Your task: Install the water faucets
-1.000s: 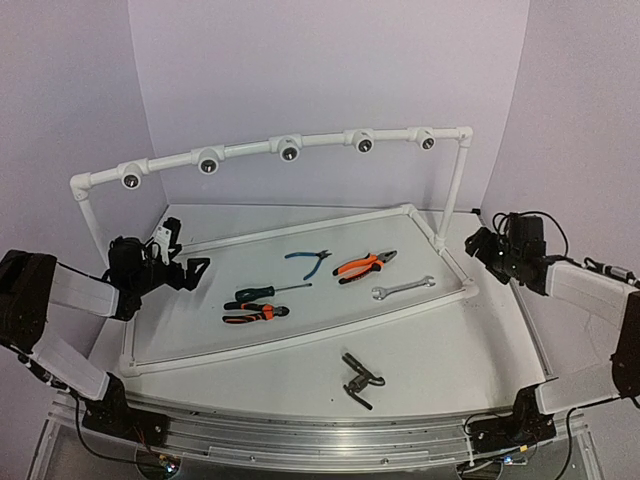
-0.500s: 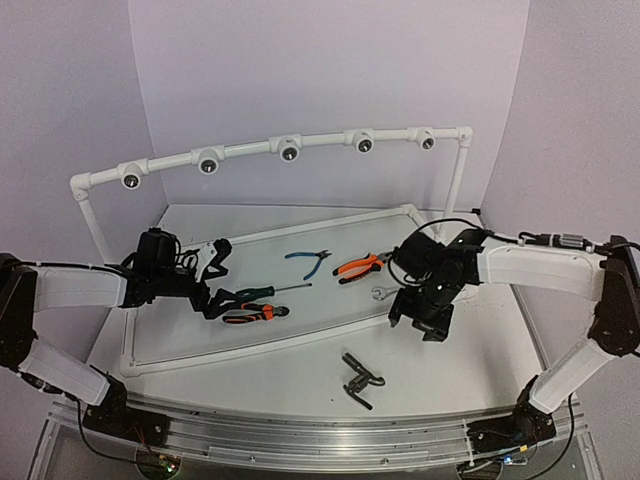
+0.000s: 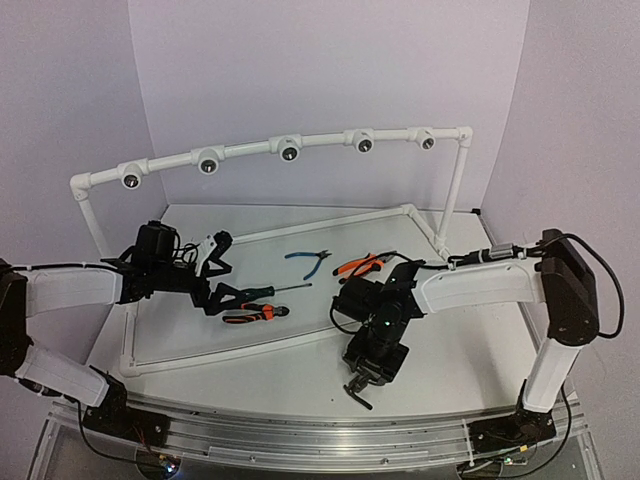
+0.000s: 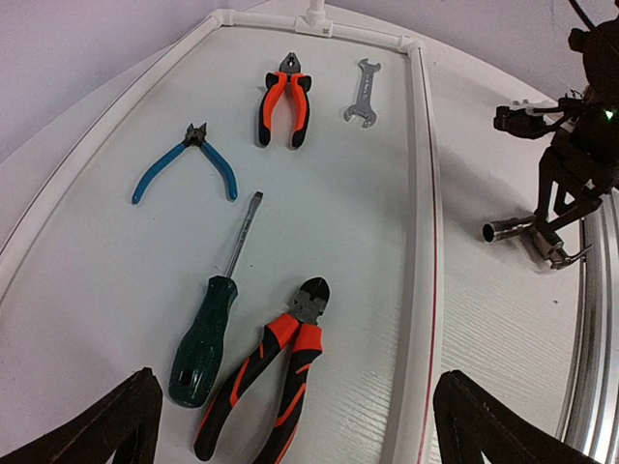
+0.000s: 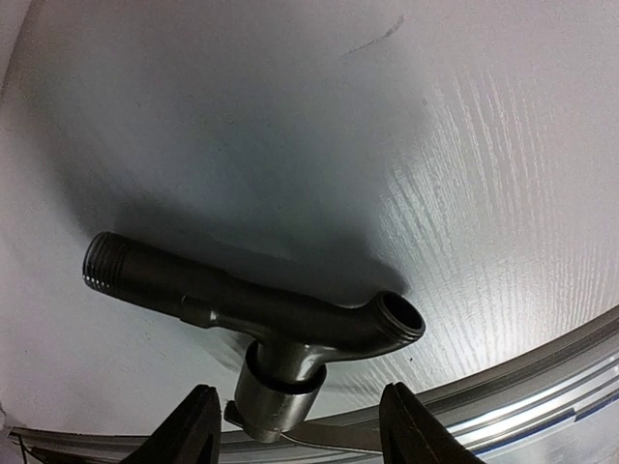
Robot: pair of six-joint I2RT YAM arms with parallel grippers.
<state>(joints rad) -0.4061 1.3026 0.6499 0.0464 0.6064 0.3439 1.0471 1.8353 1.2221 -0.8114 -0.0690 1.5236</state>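
Faucet (image 5: 253, 311): dull grey metal, threaded end. Table (image 5: 464, 145): white, fine-ribbed.

No text, number, brand or sign readable in any view.

- Wrench (image 4: 362, 93): shank too small to tell whether it carries a stamp.
- Screwdriver (image 4: 205, 338): plain green-black handle, no lettering I can make out.
- Orange pliers (image 4: 283, 101): no print legible on the grips.
- Faucet (image 5: 242, 304), close up in my right wrist view: dark metal, threads at one end, no mark to read.
- Bench (image 3: 470, 350): bare white surface, nothing written that I can see.
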